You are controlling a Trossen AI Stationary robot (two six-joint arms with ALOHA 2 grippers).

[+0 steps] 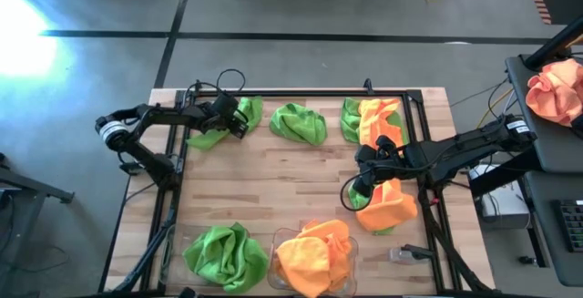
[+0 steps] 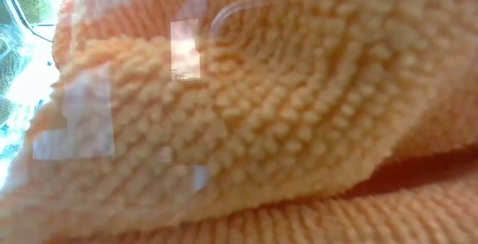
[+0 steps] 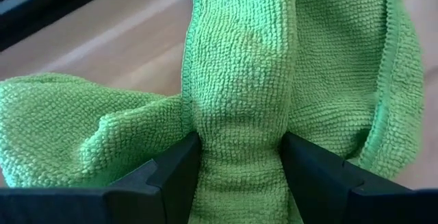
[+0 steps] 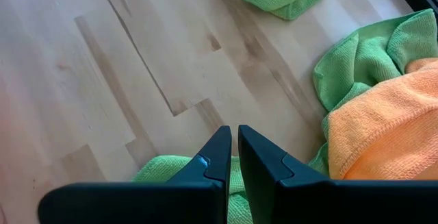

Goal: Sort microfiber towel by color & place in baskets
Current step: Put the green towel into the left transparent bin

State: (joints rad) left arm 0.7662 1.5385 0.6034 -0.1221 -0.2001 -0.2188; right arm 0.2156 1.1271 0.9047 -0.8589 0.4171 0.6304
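My left gripper (image 1: 230, 121) (image 3: 239, 176) is open at the far left, down on a lime green towel (image 1: 205, 137) (image 3: 239, 80) that lies on the wood. A raised fold of the towel stands between its fingers. My right gripper (image 1: 364, 179) (image 4: 233, 148) hangs shut and holds nothing. It is above a green towel (image 4: 164, 168) that lies partly under an orange towel (image 1: 387, 207) (image 4: 383, 128). At the near edge, one clear basket (image 1: 180, 248) holds green towels (image 1: 223, 254). The other basket (image 1: 274, 243) holds orange towels (image 1: 314, 254). My left gripper's open fingers (image 3: 174, 176) straddle a raised fold (image 3: 239, 135) of the green towel, and the cloth fills the gap and meets both inner sides. The fingers come slanting down from above. The rest of the towel lies spread on the table.
Another green towel (image 1: 299, 122) lies at the far middle, beside a green (image 1: 350, 118) and orange (image 1: 381, 120) pile. A peach cloth bundle (image 1: 557, 93) sits off the table at right. Orange towel (image 2: 239, 124) behind a clear wall fills the low view. Bare wood (image 1: 273, 184) lies mid-table.
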